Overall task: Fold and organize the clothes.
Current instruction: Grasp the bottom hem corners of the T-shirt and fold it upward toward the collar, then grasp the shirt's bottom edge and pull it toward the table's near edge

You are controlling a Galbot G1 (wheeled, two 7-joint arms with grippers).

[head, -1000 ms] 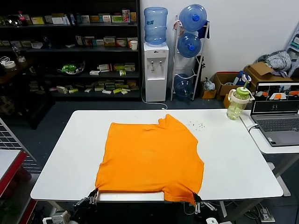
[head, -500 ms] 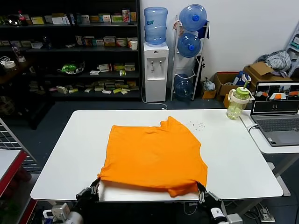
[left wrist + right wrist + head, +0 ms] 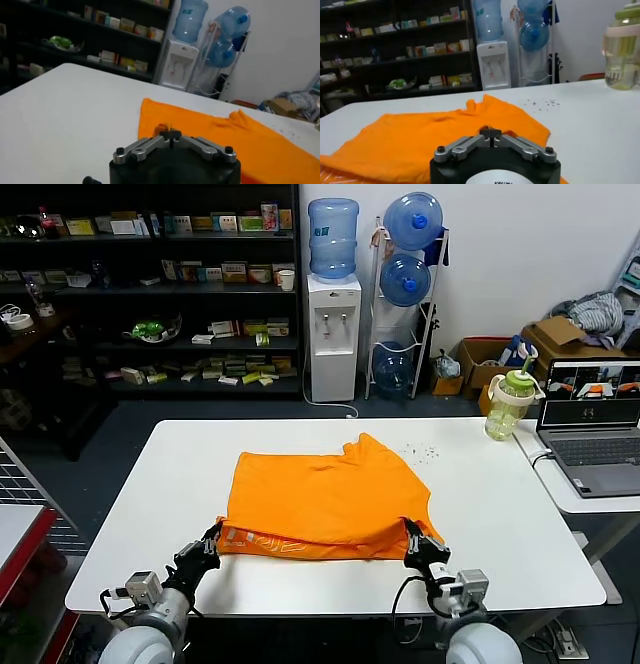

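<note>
I see the orange T-shirt [image 3: 325, 504] near hem lifted — left gripper [image 3: 213, 539] and right gripper [image 3: 413, 536] clamp its corners. White lettering on the underside — unreadable.

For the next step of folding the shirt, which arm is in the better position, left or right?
Neither alone. The left pincer grips the near-left corner of the shirt, the right pincer the near-right corner. Probably both should let go of the lifted hem together, now that it is laid forward.

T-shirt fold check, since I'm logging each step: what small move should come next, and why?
Probably open both shut end effectors, left and right, to let go of the hem. Each pinches a near corner of the T-shirt, whose lifted hem is already laid forward.
</note>
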